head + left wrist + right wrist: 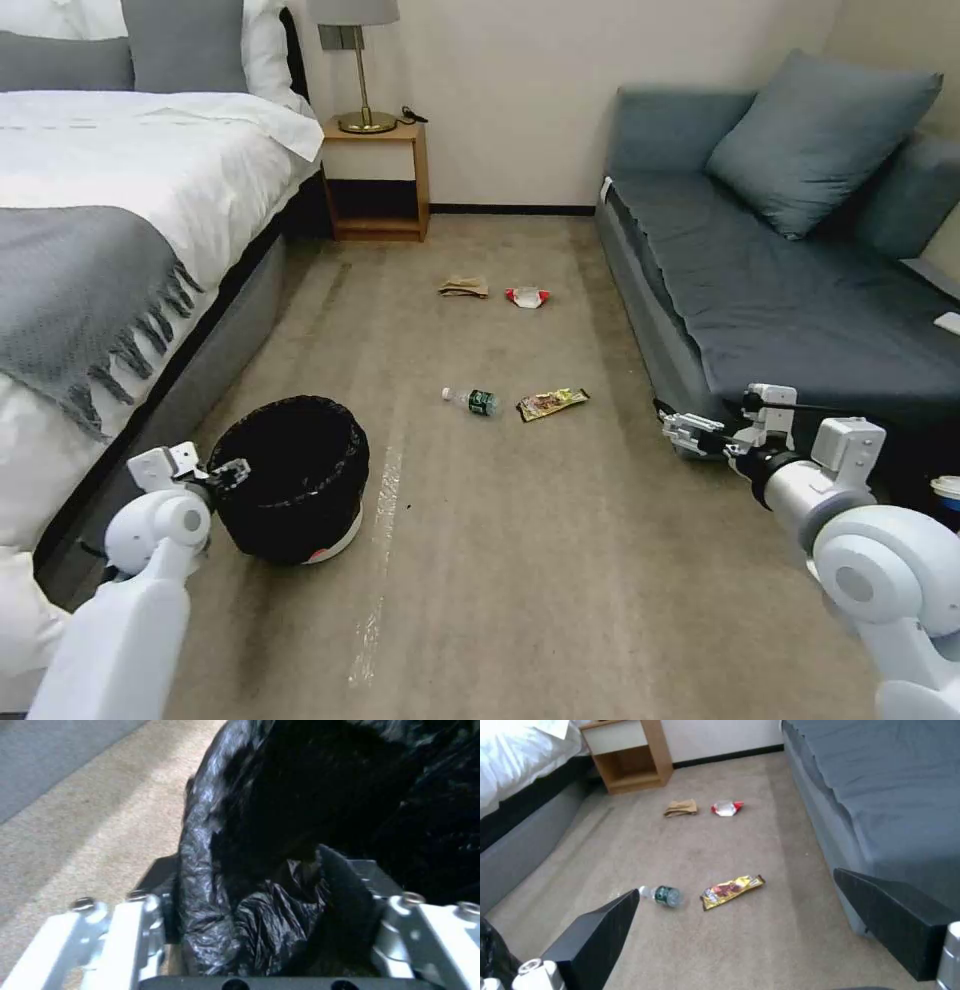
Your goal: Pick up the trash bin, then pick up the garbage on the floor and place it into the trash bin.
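The squat round black plastic-lined trash bin (292,478) is about to be pinched at its near rim by the closing left gripper (222,472) (liner between the fingers); the right gripper (690,432) is held wide open, empty, beside the sofa.

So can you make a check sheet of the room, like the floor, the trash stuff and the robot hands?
Surface: beige carpet, a pale streak by the bin.
Job's things: bin upright, rim in left tool; bottle, snack wrapper, brown paper, red wrapper on the floor.
Clutter: nothing seen.
Grippers: left tool closing on bin liner; right tool open, in the air near the sofa.
Cables: lamp cord on nightstand.
Surroundings: bed, lamp.
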{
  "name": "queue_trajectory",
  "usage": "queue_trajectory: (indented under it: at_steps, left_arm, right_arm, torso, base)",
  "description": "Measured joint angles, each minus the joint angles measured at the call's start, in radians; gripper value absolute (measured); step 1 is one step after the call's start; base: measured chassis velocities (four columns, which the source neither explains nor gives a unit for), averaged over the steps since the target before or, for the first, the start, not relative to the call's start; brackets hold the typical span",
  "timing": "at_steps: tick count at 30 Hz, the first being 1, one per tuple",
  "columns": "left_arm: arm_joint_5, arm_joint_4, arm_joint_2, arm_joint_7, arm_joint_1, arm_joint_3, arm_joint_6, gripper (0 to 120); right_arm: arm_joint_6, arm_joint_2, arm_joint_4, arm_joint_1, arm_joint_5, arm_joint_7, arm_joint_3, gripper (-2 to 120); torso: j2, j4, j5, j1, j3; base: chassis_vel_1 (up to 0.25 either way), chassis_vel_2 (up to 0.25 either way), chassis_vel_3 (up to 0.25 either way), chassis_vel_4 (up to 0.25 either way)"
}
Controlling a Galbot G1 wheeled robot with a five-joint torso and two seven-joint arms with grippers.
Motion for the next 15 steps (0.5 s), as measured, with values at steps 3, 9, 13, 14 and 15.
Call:
queue_trajectory:
  at_steps: [3, 9, 13, 14, 15]
  left_arm:
    - [0.012, 0.009, -0.01, 0.006, -0.005, 0.008, 0.0, 49]
    - [0.025, 0.023, -0.01, 0.021, -0.001, 0.001, -0.008, 27]
    - [0.057, 0.011, -0.001, 0.043, 0.015, -0.016, -0.023, 15]
    - [0.065, 0.007, 0.001, 0.046, 0.018, -0.018, -0.025, 12]
    - [0.107, -0.018, 0.008, 0.065, 0.032, -0.03, -0.037, 4]
  right_arm:
    - [0.0, -0.003, 0.0, -0.002, 0.0, 0.0, 0.001, 100]
    - [0.0, -0.001, -0.011, 0.004, 0.0, 0.002, -0.02, 100]
    - [0.0, 0.003, -0.017, 0.013, 0.0, 0.003, -0.034, 100]
    - [0.0, 0.004, -0.017, 0.013, 0.0, 0.003, -0.036, 100]
    - [0.0, 0.007, -0.019, 0.016, 0.001, 0.004, -0.041, 100]
  torso:
    - [0.0, 0.0002, 0.0003, 0.0, 0.0]
    - [0.0, 0.0004, 0.0005, 0.0, 0.0]
    - [0.0, 0.0001, -0.0006, 0.0, 0.0]
    - [0.0, 0.0001, -0.0009, 0.0, 0.0]
    - [0.0, -0.0001, -0.0009, 0.0, 0.0]
  base:
    - [0.0, 0.0, 0.0, 0.0]
    - [0.0, 0.0, 0.0, 0.0]
    - [0.0, 0.0, 0.0, 0.0]
    - [0.0, 0.0, 0.0, 0.0]
    - [0.0, 0.0, 0.0, 0.0]
